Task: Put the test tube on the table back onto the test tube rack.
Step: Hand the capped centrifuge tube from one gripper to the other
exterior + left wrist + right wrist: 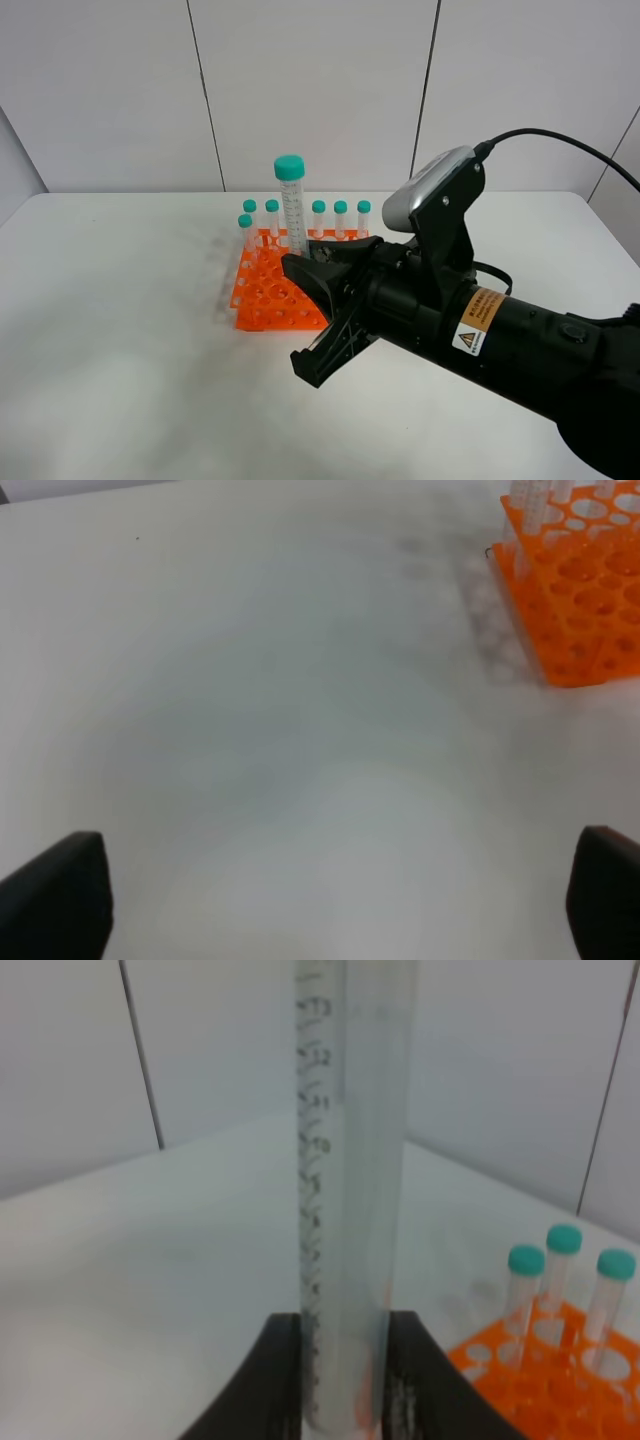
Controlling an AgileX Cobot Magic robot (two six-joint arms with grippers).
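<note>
White table (100,380), tube (291,210) tip hidden by right end effector (300,260), rack (262,298) part-blocked

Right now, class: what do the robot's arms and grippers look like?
The right arm is a matte black cylinder with an orange warning label, a silver-grey wrist camera housing and a black cable. The right gripper has black fingers; the left gripper shows only black fingertips.

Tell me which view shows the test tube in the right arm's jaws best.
Exterior high: the test tube shows upright with its teal cap, near the rack. Right wrist shows only its marked body between the jaws, cap cut off. Left wrist misses it.
</note>
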